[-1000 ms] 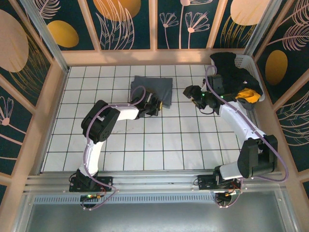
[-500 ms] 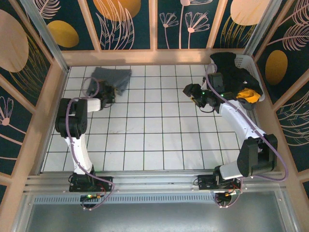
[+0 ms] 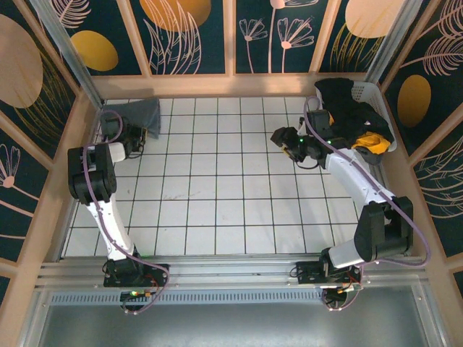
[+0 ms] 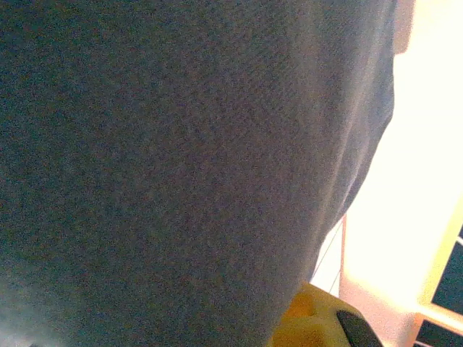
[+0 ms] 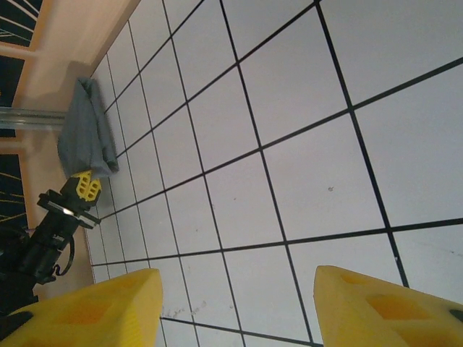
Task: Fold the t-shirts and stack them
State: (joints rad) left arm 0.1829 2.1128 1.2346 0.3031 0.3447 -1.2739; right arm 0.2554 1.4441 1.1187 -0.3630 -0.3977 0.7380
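Slate-grey cloth t-shirt (image 3: 142,112) is lying bunched in the overhead view's upper left corner on the white tiled tabletop (image 3: 217,202), the left pincer (image 3: 137,134) grasping its near edge. Left wrist camera: that grey cloth (image 4: 181,159) is pressing close, one yellow finger (image 4: 311,325) at bottom right. Right wrist camera: the right pincer (image 5: 237,275) is hanging released above the tiles.

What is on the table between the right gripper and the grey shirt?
Nothing; the top view shows bare tiles from the right gripper to the grey shirt.
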